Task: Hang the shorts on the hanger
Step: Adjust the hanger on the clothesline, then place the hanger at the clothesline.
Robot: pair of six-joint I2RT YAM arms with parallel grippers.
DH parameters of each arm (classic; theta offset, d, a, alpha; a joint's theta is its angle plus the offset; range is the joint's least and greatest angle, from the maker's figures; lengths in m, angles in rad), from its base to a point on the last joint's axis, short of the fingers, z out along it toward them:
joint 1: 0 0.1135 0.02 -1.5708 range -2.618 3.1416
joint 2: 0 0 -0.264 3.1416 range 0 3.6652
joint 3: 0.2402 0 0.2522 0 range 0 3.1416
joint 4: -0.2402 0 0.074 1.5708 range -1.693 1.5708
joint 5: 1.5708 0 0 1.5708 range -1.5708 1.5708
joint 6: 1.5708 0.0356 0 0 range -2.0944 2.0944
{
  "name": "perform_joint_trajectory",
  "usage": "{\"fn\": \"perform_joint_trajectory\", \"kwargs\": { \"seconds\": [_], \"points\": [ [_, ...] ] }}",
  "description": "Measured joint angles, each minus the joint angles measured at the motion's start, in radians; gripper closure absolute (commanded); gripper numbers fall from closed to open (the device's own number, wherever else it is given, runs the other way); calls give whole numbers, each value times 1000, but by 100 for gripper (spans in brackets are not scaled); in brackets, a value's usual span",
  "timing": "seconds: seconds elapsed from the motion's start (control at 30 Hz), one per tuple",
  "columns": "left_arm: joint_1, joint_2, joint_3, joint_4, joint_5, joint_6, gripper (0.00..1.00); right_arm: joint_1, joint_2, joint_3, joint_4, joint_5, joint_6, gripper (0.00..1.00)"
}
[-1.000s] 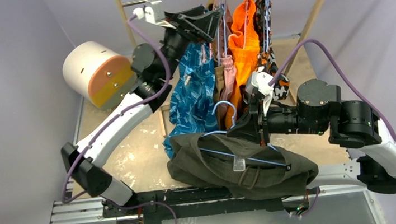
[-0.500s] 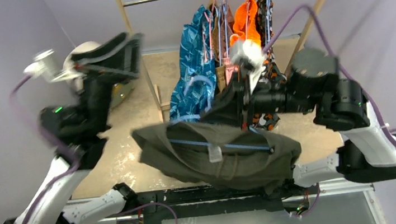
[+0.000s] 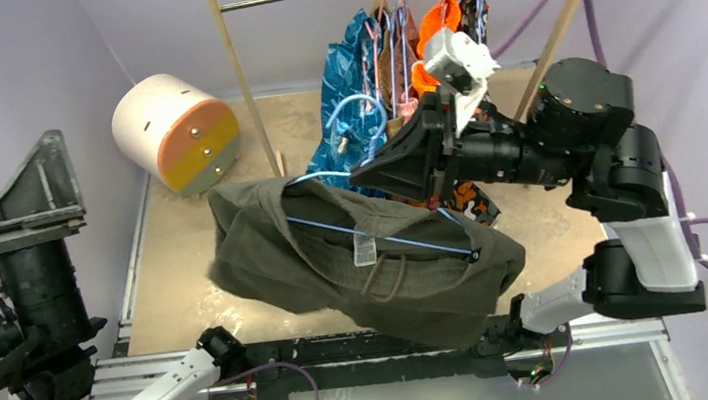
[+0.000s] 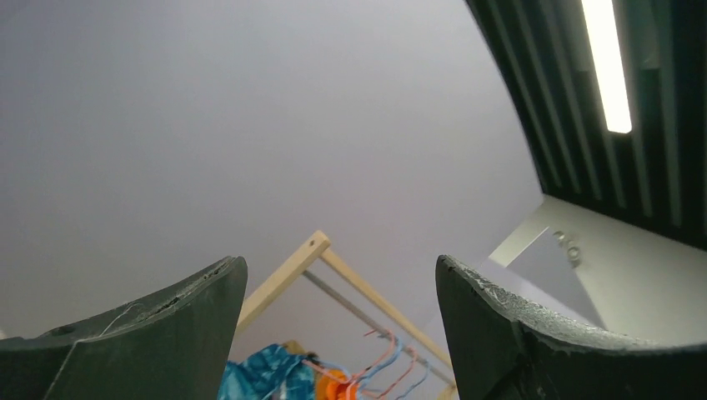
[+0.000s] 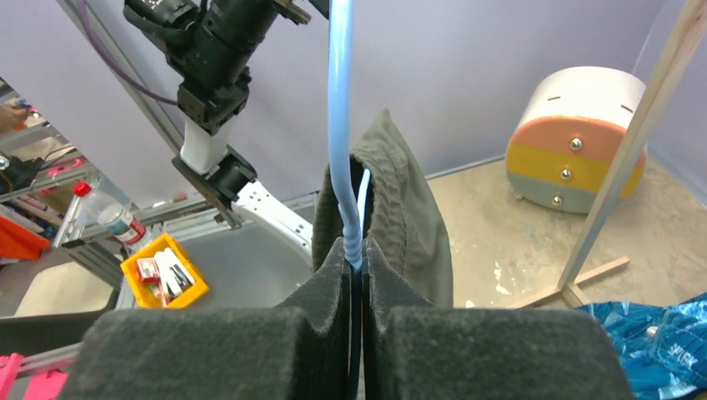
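The dark olive shorts hang by the waistband on the light-blue hanger, lifted above the table in front of the rack. My right gripper is shut on the hanger's twisted neck just below the hook. In the right wrist view the hanger wire rises from between the closed pads of the right gripper, with the shorts behind it. My left gripper stands at the far left, pointing upward. It is open and holds nothing, as the left wrist view shows.
A wooden clothes rack stands at the back with blue patterned and orange garments on pink and blue hangers. A white cylinder with an orange and yellow face lies at the back left. A yellow bin sits off the table.
The left arm has swung from the rack back to the far left, its gripper now pointing up. The right gripper has raised the hanger with the shorts up and toward the rack.
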Motion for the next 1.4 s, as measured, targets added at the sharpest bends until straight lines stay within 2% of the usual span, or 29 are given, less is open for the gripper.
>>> {"fn": "perform_joint_trajectory", "kwargs": {
  "seconds": [0.13, 0.33, 0.5, 0.57, 0.7, 1.03, 1.2, 1.4],
  "points": [
    [0, 6, -26, -66, -23, 9, 18, 0, 80, 127, -51, -3, -1, 100],
    [0, 19, -49, -131, -40, 10, 18, 0, 23, 91, -10, -6, 0, 100],
    [0, 18, -56, -175, -76, 8, 18, 1, 72, 133, -13, 35, 0, 100],
    [0, 14, -66, -184, -84, 6, 18, 1, 119, 184, -34, 82, -2, 100],
    [0, 3, -77, -214, -103, 6, 19, 0, 173, 173, -74, 192, -6, 100],
    [0, -5, -102, -241, -118, -12, 19, 0, 182, 171, -159, 504, 0, 100],
    [0, -5, -117, -261, -122, -14, 19, 0, 185, 179, -158, 621, 7, 100],
    [0, -8, -130, -278, -127, -31, 19, 0, 154, 78, -48, 723, 17, 100]
  ]
}}
